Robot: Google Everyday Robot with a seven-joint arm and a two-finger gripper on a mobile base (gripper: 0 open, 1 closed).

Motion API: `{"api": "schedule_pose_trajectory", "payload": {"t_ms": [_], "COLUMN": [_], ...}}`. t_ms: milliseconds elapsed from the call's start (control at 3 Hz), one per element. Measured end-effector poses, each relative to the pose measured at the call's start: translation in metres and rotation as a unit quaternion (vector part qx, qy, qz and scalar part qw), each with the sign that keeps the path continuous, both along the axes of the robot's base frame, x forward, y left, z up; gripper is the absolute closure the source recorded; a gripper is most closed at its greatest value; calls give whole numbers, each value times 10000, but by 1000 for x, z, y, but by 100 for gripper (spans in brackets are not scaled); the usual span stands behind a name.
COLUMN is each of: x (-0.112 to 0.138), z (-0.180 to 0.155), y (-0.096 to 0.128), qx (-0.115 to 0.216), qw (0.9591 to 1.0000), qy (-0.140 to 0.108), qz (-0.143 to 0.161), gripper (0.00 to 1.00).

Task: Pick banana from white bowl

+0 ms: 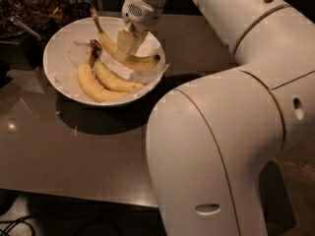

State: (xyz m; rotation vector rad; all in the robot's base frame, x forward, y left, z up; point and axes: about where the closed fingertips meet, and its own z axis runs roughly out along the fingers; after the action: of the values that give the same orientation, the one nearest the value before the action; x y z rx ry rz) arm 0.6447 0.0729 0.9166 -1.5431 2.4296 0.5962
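The big white robot arm (221,132) is filling the view from 1 o'clock down to 6 o'clock. It is bending over a shiny brown-grey surface (74,151).

The white bowl (49,53) is sitting on the surface at about 10 o'clock in the view. White paper (147,45) is lining it and is poking out over the rim at the bowl's 3 o'clock side.

Two bananas are lying side by side low in the bowl, toward its 6 o'clock side: a long one (93,85) nearer the rim and another one (115,80) just beside it.

The banana (140,62) is sitting tilted above them. Its long stem is pointing up toward 11 o'clock, past the far rim. Its dark tip is hanging near the bowl's 3 o'clock rim.

The gripper (127,42) is reaching down over the bowl's 2 o'clock part. Its jaws are pinching the banana around the middle.
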Motion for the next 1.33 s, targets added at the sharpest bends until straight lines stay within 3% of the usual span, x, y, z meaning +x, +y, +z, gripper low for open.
{"api": "schedule_pose_trajectory", "payload": {"t_ms": [333, 667, 1000, 1333], "x": [3, -10, -45, -41], "z": [1, 7, 23, 22], "y": [4, -3, -17, -11], "qx": [-47, -211, -282, -233], "qw": [10000, 9997, 9992, 9995], "qy": [-65, 72, 169, 98], "qz": [-10, -124, -224, -200], "gripper": [100, 100, 100, 100]}}
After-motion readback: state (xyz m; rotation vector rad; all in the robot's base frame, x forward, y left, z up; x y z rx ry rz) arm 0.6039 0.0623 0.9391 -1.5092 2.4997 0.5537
